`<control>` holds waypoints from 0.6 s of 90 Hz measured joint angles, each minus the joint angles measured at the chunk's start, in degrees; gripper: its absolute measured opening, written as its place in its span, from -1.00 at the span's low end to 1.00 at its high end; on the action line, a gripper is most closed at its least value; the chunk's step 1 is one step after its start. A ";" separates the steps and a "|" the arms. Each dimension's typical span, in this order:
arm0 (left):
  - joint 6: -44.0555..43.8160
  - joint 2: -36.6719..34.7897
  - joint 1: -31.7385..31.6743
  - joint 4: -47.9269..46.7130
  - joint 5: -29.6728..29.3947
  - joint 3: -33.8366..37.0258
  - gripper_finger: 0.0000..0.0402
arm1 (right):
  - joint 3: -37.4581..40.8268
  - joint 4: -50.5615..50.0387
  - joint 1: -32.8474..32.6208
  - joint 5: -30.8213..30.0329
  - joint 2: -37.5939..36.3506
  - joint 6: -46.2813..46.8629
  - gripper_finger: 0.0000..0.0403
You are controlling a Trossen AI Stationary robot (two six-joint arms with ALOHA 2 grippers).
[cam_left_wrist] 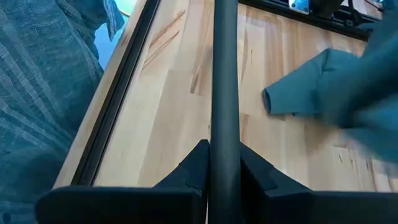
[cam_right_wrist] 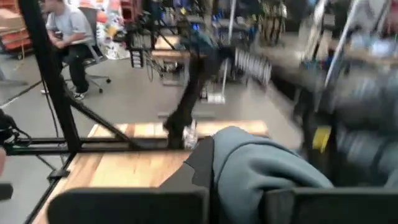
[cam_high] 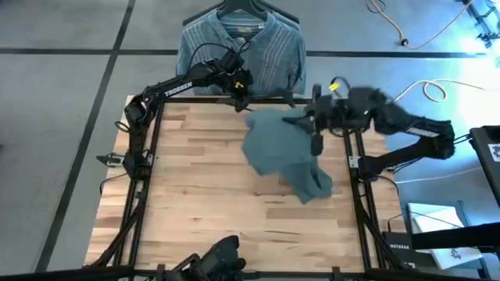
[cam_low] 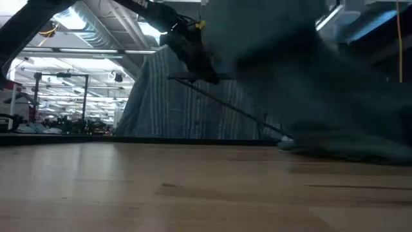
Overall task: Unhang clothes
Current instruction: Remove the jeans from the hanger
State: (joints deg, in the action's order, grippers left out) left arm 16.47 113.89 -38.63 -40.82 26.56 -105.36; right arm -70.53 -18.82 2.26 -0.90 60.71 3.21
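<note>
The grey T-shirt (cam_high: pixel 281 152) is lying in a soft heap in the middle right of the high view, on the wooden surface (cam_high: pixel 195 203). One end of it is lifting up toward the right gripper (cam_high: pixel 312 125), which is sitting at the shirt's upper edge. In the right wrist view the grey cloth is bunching up between that gripper's fingers (cam_right_wrist: pixel 202 165), so they are pinching the shirt.

The left gripper (cam_high: pixel 238 97) is sitting at the upper middle of the high view, at the far edge of the surface. Its fingers (cam_left_wrist: pixel 196 168) are pressing on a thin dark hanger (cam_left_wrist: pixel 224 93), which looks bare now. So the grey shirt seems to be off its hanger.

The blue-grey striped shirt (cam_high: pixel 242 51) is hanging at the top middle of the high view, past the surface, on its own dark hanger (cam_high: pixel 242 9). I think one shirt is done and this one is left to do.
</note>
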 joint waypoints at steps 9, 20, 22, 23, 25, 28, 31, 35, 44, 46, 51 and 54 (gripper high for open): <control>0.00 0.00 0.00 0.01 0.07 0.00 -0.87 | 14.34 6.74 -0.04 -1.12 -6.33 7.66 -1.00; -0.02 0.00 0.00 0.63 0.09 0.00 -0.87 | 28.99 7.04 -0.69 -0.90 -12.64 18.61 -1.00; -0.05 0.00 0.02 0.78 0.12 0.00 -0.87 | 31.55 6.98 -1.36 -0.51 -13.28 20.30 -1.00; -0.07 0.00 0.02 0.87 0.15 0.00 -0.87 | 32.68 6.93 -1.73 -0.38 -13.50 21.08 -0.99; -0.09 0.00 0.02 1.08 0.21 0.00 -0.87 | 34.76 6.91 -2.56 -0.16 -13.90 22.56 -0.99; -0.11 0.00 0.01 1.30 0.27 0.00 -0.87 | 37.31 7.08 -3.93 0.17 -14.49 25.08 -0.97; -0.18 0.00 0.00 1.27 0.27 0.00 -0.87 | 39.48 7.52 -5.20 0.47 -14.99 27.55 -0.95; -0.22 0.00 0.00 1.16 0.27 0.00 -0.87 | 41.85 7.94 -6.68 0.54 -15.10 30.58 -0.89; -0.22 0.00 -0.11 1.06 0.31 0.00 -0.87 | 45.64 8.01 -9.41 0.60 -14.44 35.79 -0.68; -0.20 0.00 -0.13 1.05 0.29 0.00 -0.87 | 45.99 8.36 -9.92 0.37 -14.33 36.49 -0.61; 0.04 0.00 -0.15 1.07 0.29 0.00 -0.86 | 46.05 9.74 -10.71 -0.81 -14.33 37.25 -0.45; 0.23 0.00 -0.15 1.04 0.31 0.00 -0.85 | 45.99 10.16 -11.05 -1.36 -14.35 37.28 -0.35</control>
State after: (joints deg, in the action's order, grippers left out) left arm 16.69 113.89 -38.79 -39.78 26.87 -105.36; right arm -24.53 -8.65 -8.79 -2.26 46.35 40.50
